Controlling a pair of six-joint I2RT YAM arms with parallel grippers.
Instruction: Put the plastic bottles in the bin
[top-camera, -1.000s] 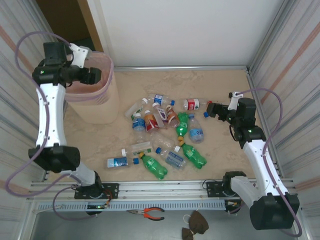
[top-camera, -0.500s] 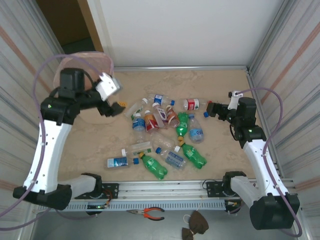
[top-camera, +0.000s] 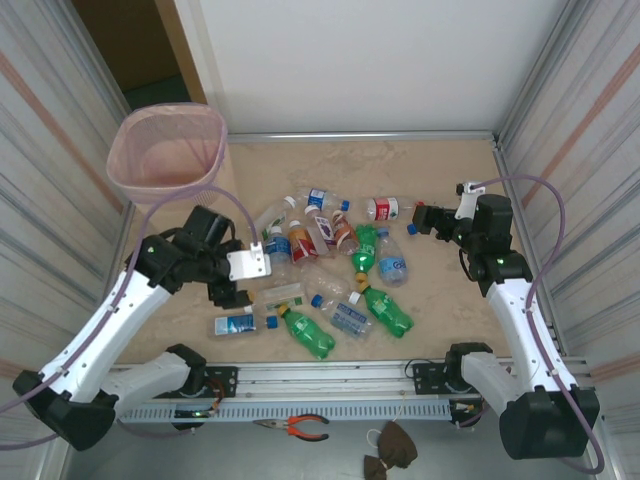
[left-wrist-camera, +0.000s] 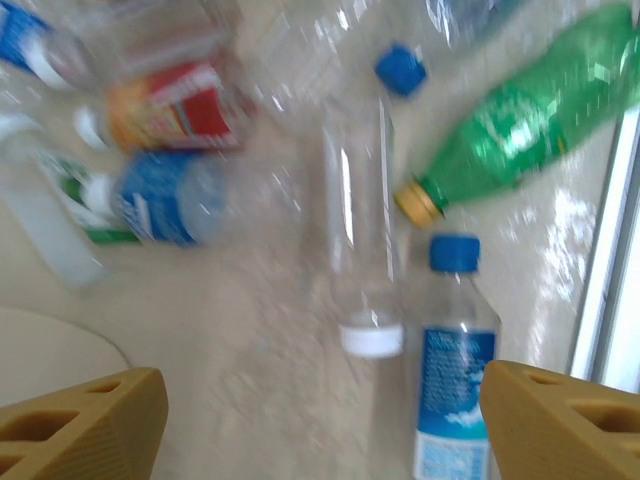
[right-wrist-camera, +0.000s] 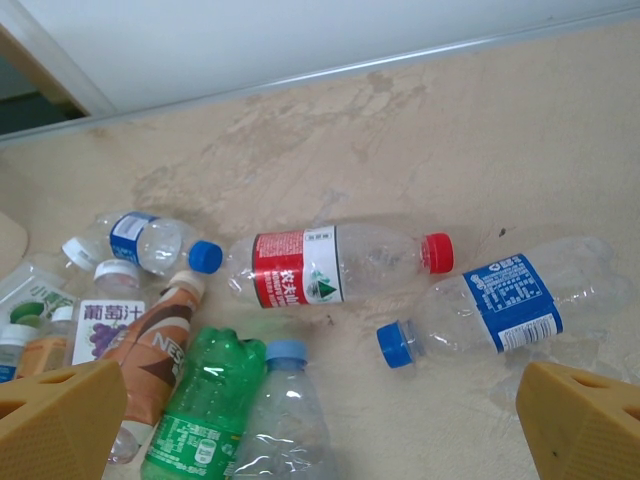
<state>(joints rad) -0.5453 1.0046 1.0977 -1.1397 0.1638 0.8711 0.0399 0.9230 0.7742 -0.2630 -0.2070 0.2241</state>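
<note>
Plastic bottles (top-camera: 330, 270) lie scattered across the middle of the tabletop (top-camera: 450, 170). The bin (top-camera: 165, 150) stands at the far left. The left gripper (top-camera: 232, 293) hangs wide and empty over the pile's near-left bottles. The right gripper (top-camera: 416, 220), equally wide and empty, hovers just right of the pile.

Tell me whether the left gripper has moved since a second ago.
Yes: the left gripper went from the bin toward the near table edge, over the bottles.

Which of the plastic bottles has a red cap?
The clear bottle with the red-and-white label, lying on its side at the back right of the group. Every other cap that shows is blue, white or yellow.
</note>
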